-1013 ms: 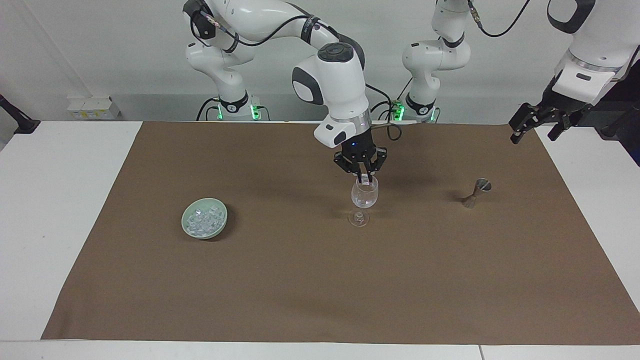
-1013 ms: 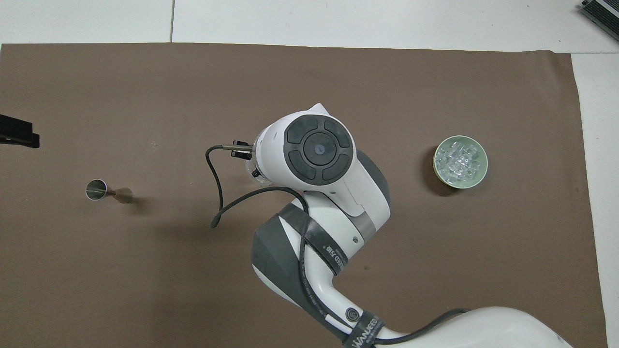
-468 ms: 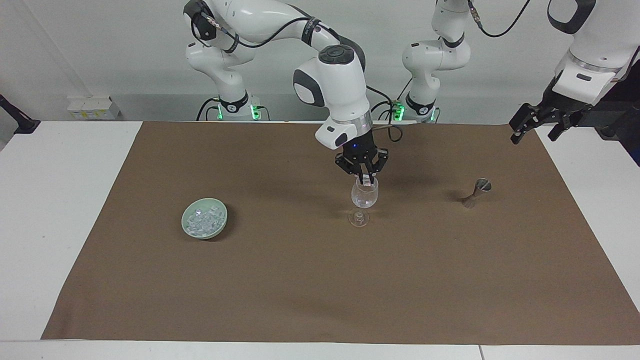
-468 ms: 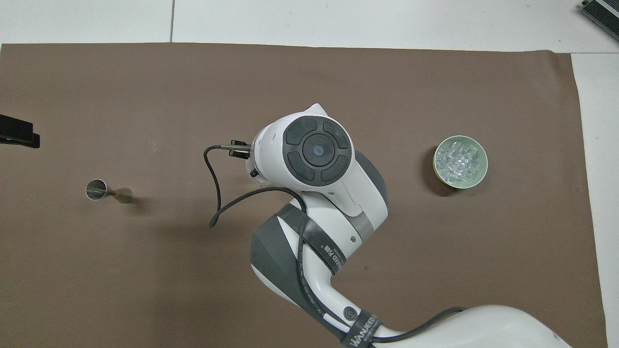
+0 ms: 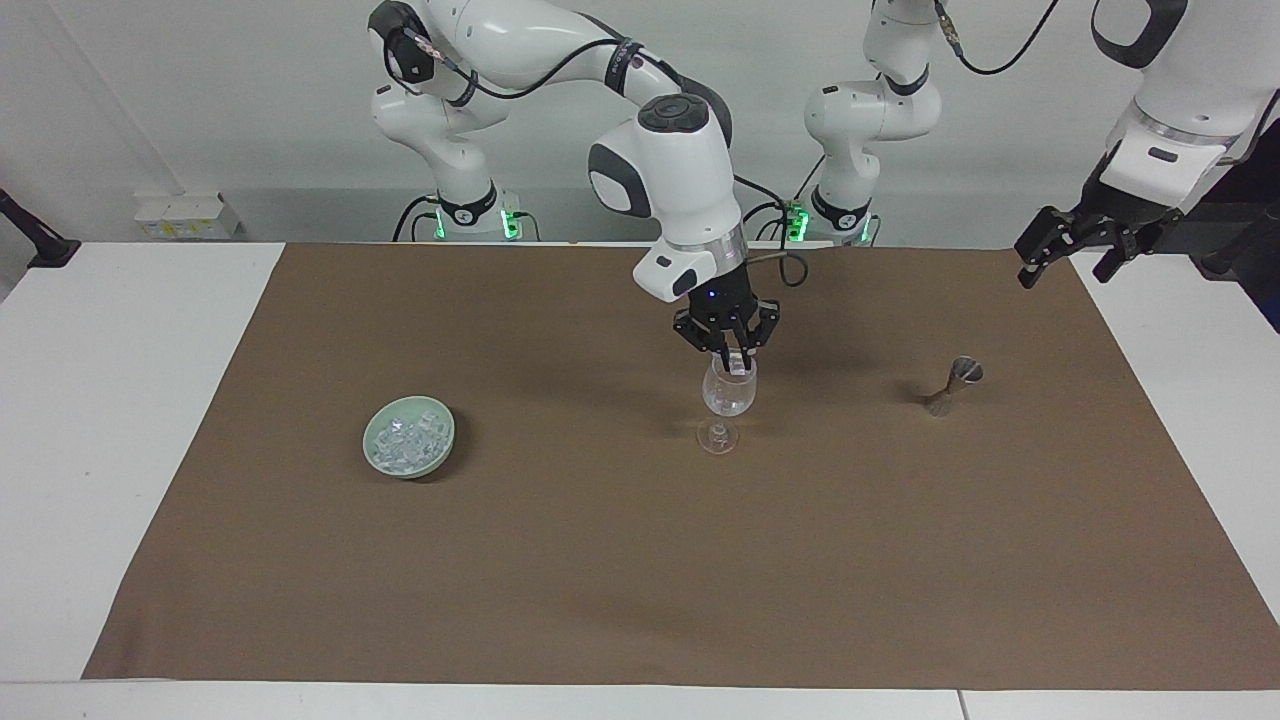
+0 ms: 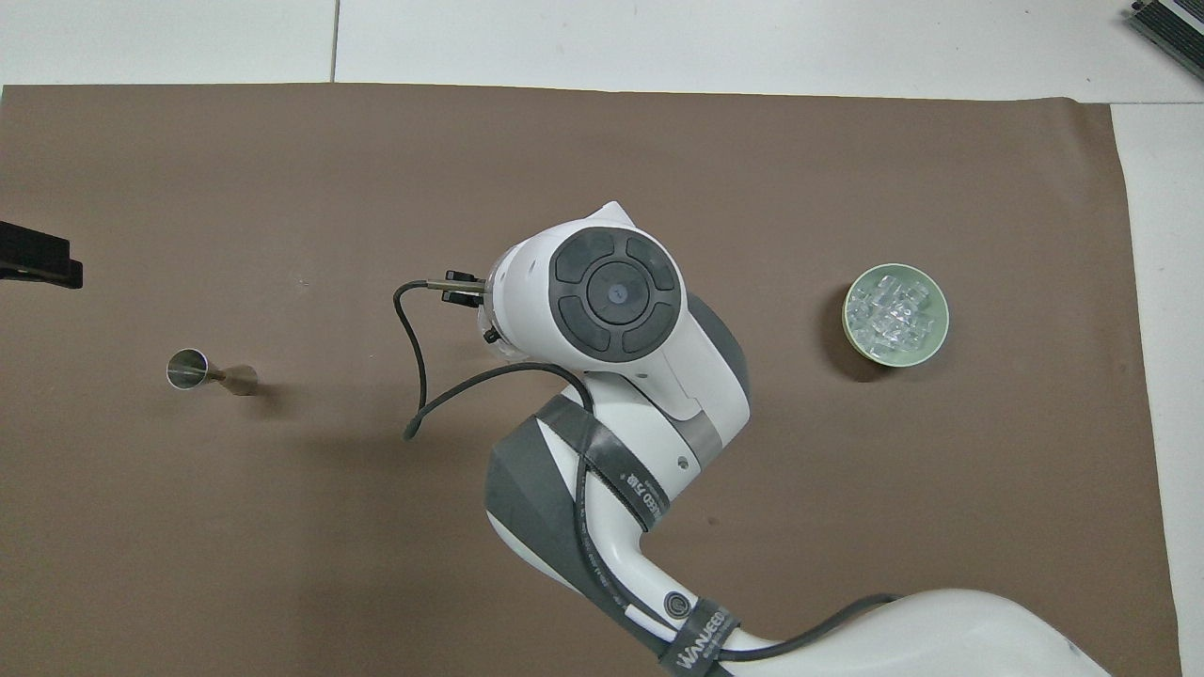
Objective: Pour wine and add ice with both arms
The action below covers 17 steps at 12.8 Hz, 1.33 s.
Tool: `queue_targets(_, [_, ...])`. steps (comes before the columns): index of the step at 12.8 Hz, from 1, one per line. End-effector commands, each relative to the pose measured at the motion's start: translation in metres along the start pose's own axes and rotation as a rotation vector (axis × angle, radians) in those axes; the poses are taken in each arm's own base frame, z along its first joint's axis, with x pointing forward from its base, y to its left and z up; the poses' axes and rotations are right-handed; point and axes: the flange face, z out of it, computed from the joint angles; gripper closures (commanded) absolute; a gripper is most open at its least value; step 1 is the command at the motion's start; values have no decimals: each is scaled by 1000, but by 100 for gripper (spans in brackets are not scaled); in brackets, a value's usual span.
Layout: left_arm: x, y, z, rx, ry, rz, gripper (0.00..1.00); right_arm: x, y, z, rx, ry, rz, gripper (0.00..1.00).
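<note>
A clear stemmed glass [image 5: 728, 398] stands mid-table on the brown cloth [image 5: 600, 560]. My right gripper [image 5: 731, 358] hangs just over its rim, pointing down, shut on a small clear ice cube [image 5: 739, 363]. In the overhead view the right arm's wrist [image 6: 611, 296] hides the glass. More ice [image 5: 405, 440] is heaped in a pale green bowl [image 5: 372, 445] toward the right arm's end, also seen as the bowl [image 6: 926, 353] from overhead. My left gripper [image 5: 1068, 247] waits open in the air over the cloth's edge at the left arm's end. No wine is in view.
A small metal jigger [image 5: 955, 385] stands on the cloth between the glass and the left arm's end; from overhead the jigger [image 6: 193, 369] sits below the left gripper's black tip [image 6: 38, 263]. White table [image 5: 110, 420] borders the cloth.
The right arm's wrist has barely moved above the glass, the cube still at its fingertips. The left gripper has stayed almost still.
</note>
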Motion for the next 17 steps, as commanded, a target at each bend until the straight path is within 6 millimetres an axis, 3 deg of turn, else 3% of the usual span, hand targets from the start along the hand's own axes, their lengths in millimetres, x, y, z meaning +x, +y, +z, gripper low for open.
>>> queue_targets(1, [-1, 1, 3, -6, 0, 11, 0, 4, -6, 2, 15, 21, 27, 42])
queue_targets(3, [-2, 0, 3, -5, 0, 9, 0, 4, -6, 2, 16, 21, 25, 24])
queue_targets(5, [-2, 0, 3, -5, -2, 9, 0, 5, -9, -4, 23, 26, 23, 19])
queue_targets(7, [-2, 2, 1, -6, 1, 14, 0, 6, -10, -15, 24, 33, 19, 0])
queue_targets(9, [-3, 4, 1, -6, -2, 14, 0, 12, -5, -28, 19, 57, 10, 0])
queue_targets(12, [-4, 8, -2, -3, 3, 21, 0, 25, 15, -71, -20, 102, -58, 0])
queue_targets(17, [-4, 14, -3, -5, 5, -9, 0, 66, 68, -93, -95, 117, -88, 0])
